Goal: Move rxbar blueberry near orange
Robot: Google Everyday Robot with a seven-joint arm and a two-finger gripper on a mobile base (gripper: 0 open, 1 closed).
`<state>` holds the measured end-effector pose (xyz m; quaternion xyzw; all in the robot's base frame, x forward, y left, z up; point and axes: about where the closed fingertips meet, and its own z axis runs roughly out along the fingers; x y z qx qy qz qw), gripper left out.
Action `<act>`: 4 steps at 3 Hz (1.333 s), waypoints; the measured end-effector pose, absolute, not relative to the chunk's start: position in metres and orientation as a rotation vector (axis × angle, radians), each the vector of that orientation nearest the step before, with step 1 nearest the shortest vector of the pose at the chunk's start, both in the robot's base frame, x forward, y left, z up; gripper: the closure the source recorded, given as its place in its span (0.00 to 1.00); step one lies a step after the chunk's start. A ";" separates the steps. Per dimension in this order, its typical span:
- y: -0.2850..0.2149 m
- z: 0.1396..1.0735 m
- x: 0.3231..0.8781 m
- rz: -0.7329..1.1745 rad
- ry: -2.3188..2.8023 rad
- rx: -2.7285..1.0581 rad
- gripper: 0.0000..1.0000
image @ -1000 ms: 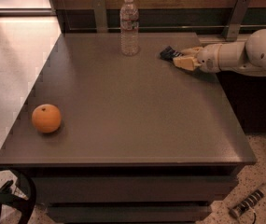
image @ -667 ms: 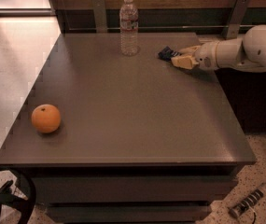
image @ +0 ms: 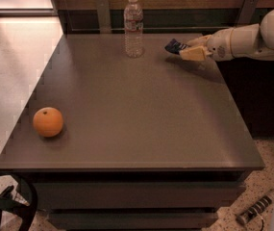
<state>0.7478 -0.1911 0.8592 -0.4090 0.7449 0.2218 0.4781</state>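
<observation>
The rxbar blueberry (image: 173,45) sits at the far right of the worktop (image: 141,129), clamped in the jaws of the gripper (image: 183,49) (just right of the water bottle (image: 133,27)). The orange (image: 48,121) lies well apart, near the front-left corner.

The pincer (image: 182,49), at the tabletop's (image: 141,119) far right, now sits slightly higher, gripping the rxbar blueberry (image: 173,45) raised with it.
</observation>
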 end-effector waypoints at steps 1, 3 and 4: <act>-0.204 0.879 0.736 0.574 1.792 -1.026 1.00; -0.207 0.922 0.677 0.615 1.755 -1.150 1.00; -0.193 0.935 0.644 0.618 1.742 -1.217 1.00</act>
